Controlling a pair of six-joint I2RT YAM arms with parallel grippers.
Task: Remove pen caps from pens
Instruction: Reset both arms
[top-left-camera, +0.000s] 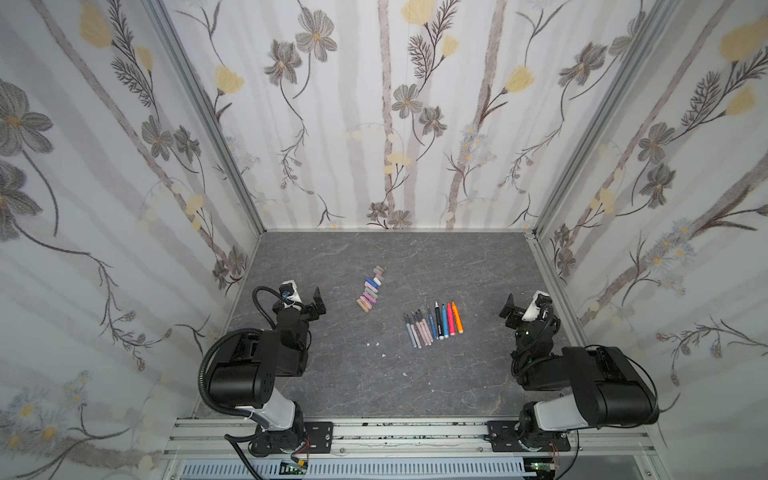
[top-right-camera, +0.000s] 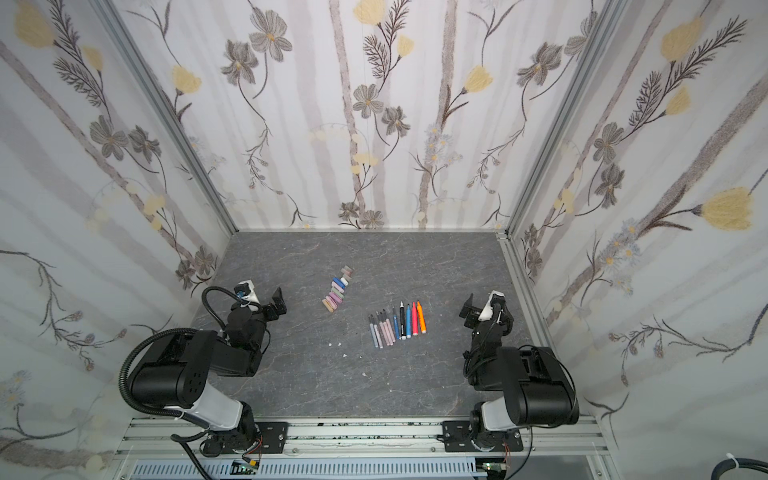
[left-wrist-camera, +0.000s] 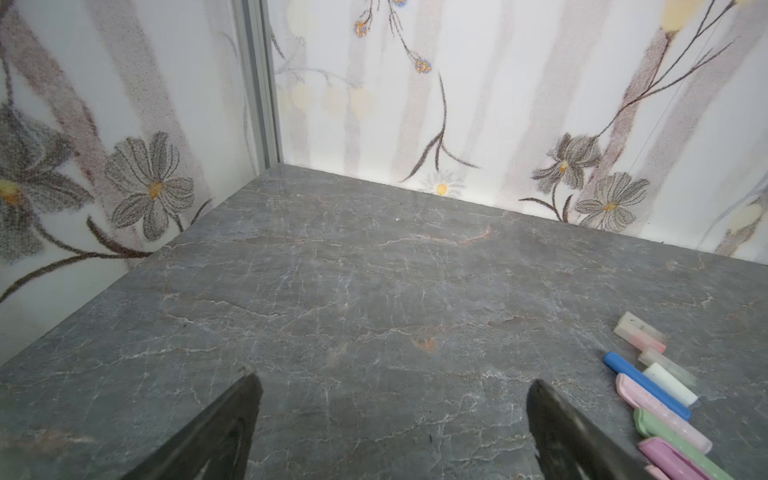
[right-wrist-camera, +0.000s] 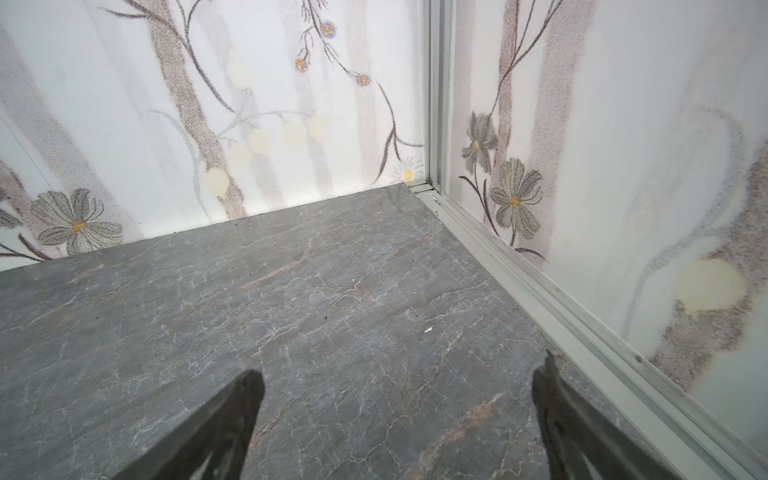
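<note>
Several pen caps (top-left-camera: 370, 289) (top-right-camera: 337, 291), pastel pink, purple, green, blue and white, lie side by side in a slanted row mid-table. They also show at the edge of the left wrist view, where the pen caps (left-wrist-camera: 656, 386) lie apart from the fingers. Several slim pens (top-left-camera: 433, 325) (top-right-camera: 397, 324) lie in a row to the right of the caps, bare tips toward the back wall. My left gripper (top-left-camera: 306, 300) (top-right-camera: 267, 302) (left-wrist-camera: 392, 382) hovers open and empty, left of the caps. My right gripper (top-left-camera: 521, 308) (top-right-camera: 482, 310) (right-wrist-camera: 401, 378) is open and empty, right of the pens.
Small white specks (top-left-camera: 376, 344) dot the grey marble tabletop (top-left-camera: 415, 257) in front of the caps. Floral walls close in three sides. An aluminium rail (right-wrist-camera: 582, 332) runs along the right wall close to my right gripper. The arm bases sit on the front rail (top-left-camera: 407, 432).
</note>
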